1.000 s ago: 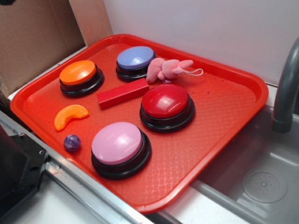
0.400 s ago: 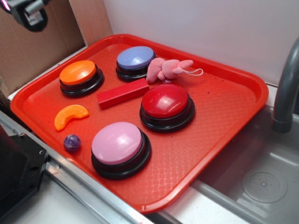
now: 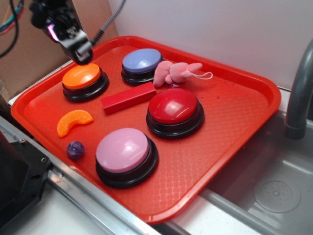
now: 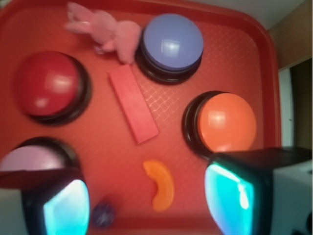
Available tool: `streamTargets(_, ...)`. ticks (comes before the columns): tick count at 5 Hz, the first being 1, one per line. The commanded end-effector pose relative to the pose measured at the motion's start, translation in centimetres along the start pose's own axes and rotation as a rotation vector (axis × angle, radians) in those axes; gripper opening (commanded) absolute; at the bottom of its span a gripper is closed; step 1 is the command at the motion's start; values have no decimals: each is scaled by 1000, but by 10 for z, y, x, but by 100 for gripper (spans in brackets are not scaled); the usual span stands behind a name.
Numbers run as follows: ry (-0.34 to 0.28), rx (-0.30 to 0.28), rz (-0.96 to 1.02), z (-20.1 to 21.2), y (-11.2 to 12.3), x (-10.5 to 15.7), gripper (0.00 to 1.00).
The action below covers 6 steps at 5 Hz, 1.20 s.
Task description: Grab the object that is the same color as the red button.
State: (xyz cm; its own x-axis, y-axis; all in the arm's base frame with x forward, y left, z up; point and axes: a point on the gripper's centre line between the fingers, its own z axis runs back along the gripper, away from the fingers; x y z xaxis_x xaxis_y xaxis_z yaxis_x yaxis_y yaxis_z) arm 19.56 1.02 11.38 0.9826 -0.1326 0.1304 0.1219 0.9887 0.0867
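A long slim red block (image 3: pixel 128 97) (image 4: pixel 133 104) lies flat on the red tray (image 3: pixel 230 112), between the orange button (image 3: pixel 81 76) and the red button (image 3: pixel 172 105) (image 4: pixel 48 83), a glossy dome on a black base. My gripper (image 3: pixel 80 54) (image 4: pixel 149 203) hangs high over the tray's back left, above the orange button and well clear of the block. Its jaws stand wide apart with nothing between them; the wrist view looks down through the gap at the tray floor.
A lavender button (image 3: pixel 142 60), a pink button (image 3: pixel 123 150), a pink plush toy (image 3: pixel 173 72), an orange slice toy (image 3: pixel 73 121) and a small purple ball (image 3: pixel 75 149) share the tray. A cardboard wall (image 3: pixel 29 44) rises at left; a sink (image 3: pixel 274 191) and grey faucet (image 3: pixel 299 93) lie right.
The gripper has come in from the top left corner and down toward the tray, now hanging over the orange button. Nothing on the tray has moved.
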Motion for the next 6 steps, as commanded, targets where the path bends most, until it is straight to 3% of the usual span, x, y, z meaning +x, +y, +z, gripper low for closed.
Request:
streamTargets(1,-39,16,-101,-55,12,33,100)
streamTargets(3,-37,-7,-243,-87,7,50,100)
streamTargets(6,-30,-77,-280,-100,-4,50,100)
